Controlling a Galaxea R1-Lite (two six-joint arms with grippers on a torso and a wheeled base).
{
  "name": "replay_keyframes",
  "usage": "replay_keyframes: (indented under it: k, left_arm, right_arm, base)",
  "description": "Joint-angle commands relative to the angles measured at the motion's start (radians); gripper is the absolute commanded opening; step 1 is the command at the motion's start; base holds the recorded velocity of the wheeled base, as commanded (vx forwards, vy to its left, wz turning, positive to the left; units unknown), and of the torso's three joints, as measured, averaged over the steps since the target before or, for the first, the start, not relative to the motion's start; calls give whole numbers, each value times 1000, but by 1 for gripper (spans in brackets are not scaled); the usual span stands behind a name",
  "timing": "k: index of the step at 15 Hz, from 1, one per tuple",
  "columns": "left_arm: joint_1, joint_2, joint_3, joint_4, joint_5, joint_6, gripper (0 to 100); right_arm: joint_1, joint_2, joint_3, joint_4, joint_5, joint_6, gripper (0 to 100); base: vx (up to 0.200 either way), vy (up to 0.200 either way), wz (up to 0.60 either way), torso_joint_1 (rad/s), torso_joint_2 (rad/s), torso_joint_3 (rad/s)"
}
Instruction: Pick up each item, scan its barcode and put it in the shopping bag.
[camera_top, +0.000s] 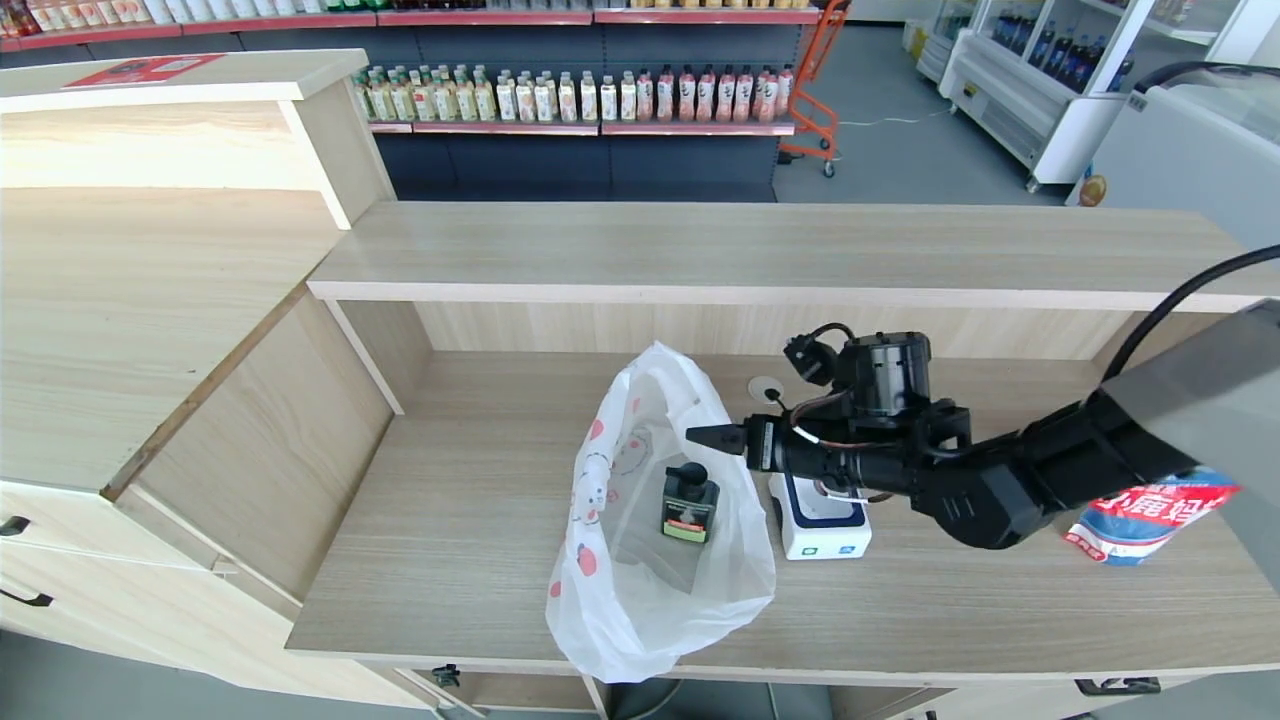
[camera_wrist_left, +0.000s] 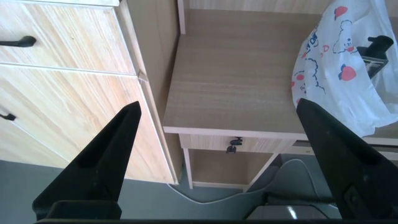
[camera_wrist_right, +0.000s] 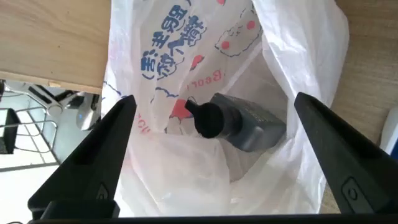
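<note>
Scanner (camera_top: 822, 528) partly behind right arm (camera_top: 1000, 485)

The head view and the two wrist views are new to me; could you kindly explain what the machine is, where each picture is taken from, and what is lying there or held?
This is a two-armed robot at a shop counter. The head view looks down from its head. Each wrist view looks along one arm's gripper, whose two dark fingers frame the picture. On the counter are a white plastic shopping bag, a small white scanner beside it, and a blue-and-red packet farther right. A dark pump bottle sits inside the bag. The right gripper hangs open over the bag's mouth, holding nothing. The left gripper, also open and empty, is off the counter's left front corner.
</note>
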Motion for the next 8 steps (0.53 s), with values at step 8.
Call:
replay_keyframes:
  k: [8]
  left_arm:
    - [0, 0, 0, 0, 1, 0, 100]
  right_arm:
    - [-398, -1163, 777, 228, -164, -298, 100]
  base:
    - [0, 0, 0, 0, 0, 0]
